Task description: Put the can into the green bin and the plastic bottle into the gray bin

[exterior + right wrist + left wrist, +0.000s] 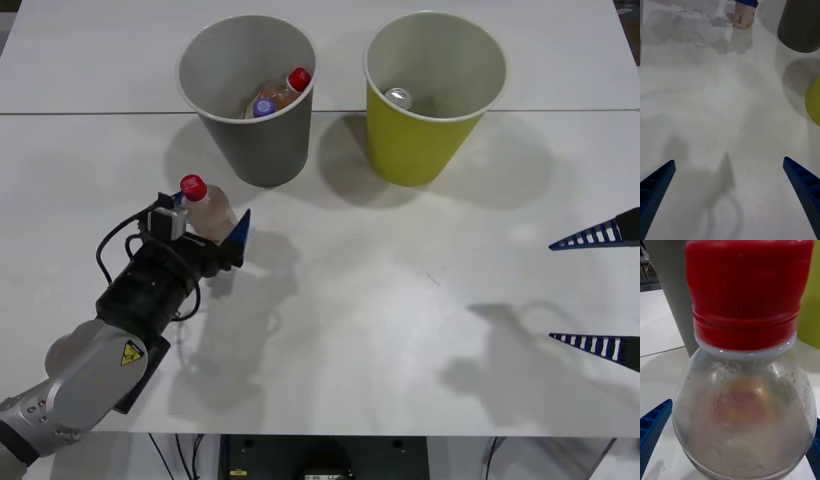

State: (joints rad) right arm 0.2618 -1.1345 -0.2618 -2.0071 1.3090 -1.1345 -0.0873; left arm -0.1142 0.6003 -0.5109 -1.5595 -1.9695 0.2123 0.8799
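The left gripper (222,232) is open around the bottle (205,207) just in front of the gray bin (250,100); it still has to go in. The can (399,98) sits in the green bin (432,95). The right gripper (600,290) waits open, well apart.

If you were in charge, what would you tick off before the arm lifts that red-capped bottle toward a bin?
1. Left tool around the plastic bottle: ok, a blue finger sits on each side of it.
2. Grip firm enough to lift: not yet, the left tool is still open.
3. Gray bin upright with its mouth open: ok, though a red-capped and a purple-capped bottle already lie inside.
4. Can already in the green bin: ok.
5. Right tool out of the path: ok, open at the table's right edge.
6. Bottle cap on: ok.
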